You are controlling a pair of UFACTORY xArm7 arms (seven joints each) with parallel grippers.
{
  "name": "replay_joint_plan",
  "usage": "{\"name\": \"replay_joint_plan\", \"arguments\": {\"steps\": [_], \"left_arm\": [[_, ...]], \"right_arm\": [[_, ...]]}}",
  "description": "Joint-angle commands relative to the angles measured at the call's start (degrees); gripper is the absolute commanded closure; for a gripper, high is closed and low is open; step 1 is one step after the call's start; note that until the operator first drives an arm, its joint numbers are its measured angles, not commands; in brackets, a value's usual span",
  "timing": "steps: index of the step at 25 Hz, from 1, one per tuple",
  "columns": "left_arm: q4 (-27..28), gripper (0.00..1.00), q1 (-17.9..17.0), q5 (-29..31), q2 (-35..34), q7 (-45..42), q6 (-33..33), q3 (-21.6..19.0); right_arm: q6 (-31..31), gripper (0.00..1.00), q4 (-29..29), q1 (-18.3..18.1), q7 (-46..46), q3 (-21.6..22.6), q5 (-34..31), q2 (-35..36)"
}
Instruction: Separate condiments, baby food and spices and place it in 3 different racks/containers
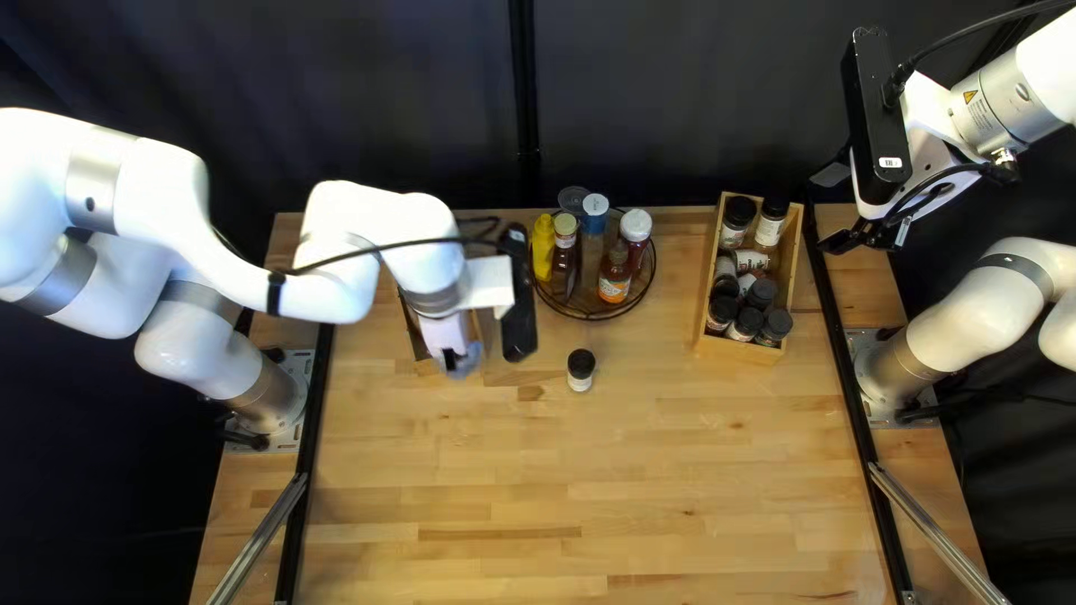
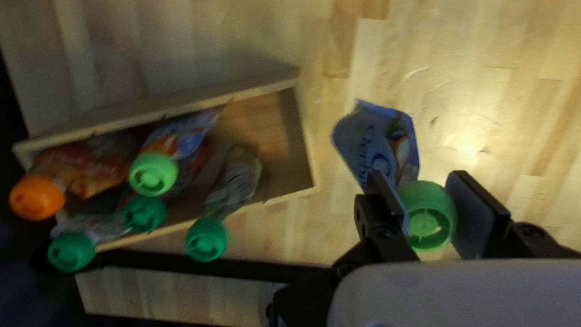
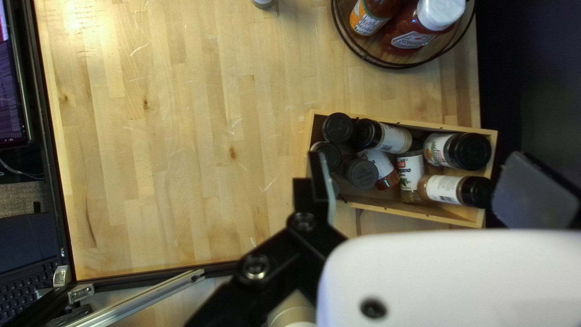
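The near half of the table (image 1: 673, 482) gives broad room to pass. Farther in, a lone jar (image 1: 581, 370) stands in the way, near the round rack (image 1: 594, 318), where upright bottles (image 1: 613, 280) crowd. Between that rack and the spice box (image 1: 734, 350), a lane reaches the far edge. The left arm (image 1: 420, 241) overhangs the pouch box (image 2: 307, 133); inside, pouches (image 2: 233, 181) leave room at one end, their caps jutting past a side wall.

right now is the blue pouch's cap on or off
On: the green cap sits at the end of the blue pouch, between the fingers of the left hand.
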Motion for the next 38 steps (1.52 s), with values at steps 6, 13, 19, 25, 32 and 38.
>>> {"name": "replay_joint_plan", "arguments": {"steps": [6, 13, 19, 25, 32, 38], "left_arm": [[-5.56, 1.00, 4.59, 3.43, -0.28, 1.63, -6.57, 4.71], [-6.56, 0.00, 4.57, 3.73, 1.68, -0.29, -9.25, 4.16], [-2.22, 0.00, 1.64, 2.05, 1.46, -0.46, -4.75, 1.32], [4.20, 0.00, -2.09, -0.47, 1.65, 1.70, 0.22, -0.90], [9.61, 0.00, -3.32, -0.98, -3.92, 6.53, 7.56, -0.92], [17.16, 0.00, -3.64, -0.72, -5.48, 8.88, 13.27, -1.00]], "right_arm": [[0.00, 0.00, 0.00, 0.00, 0.00, 0.00, 0.00, 0.00], [0.00, 0.00, 0.00, 0.00, 0.00, 0.00, 0.00, 0.00], [0.00, 0.00, 0.00, 0.00, 0.00, 0.00, 0.00, 0.00], [0.00, 0.00, 0.00, 0.00, 0.00, 0.00, 0.00, 0.00], [0.00, 0.00, 0.00, 0.00, 0.00, 0.00, 0.00, 0.00], [0.00, 0.00, 0.00, 0.00, 0.00, 0.00, 0.00, 0.00]]}}
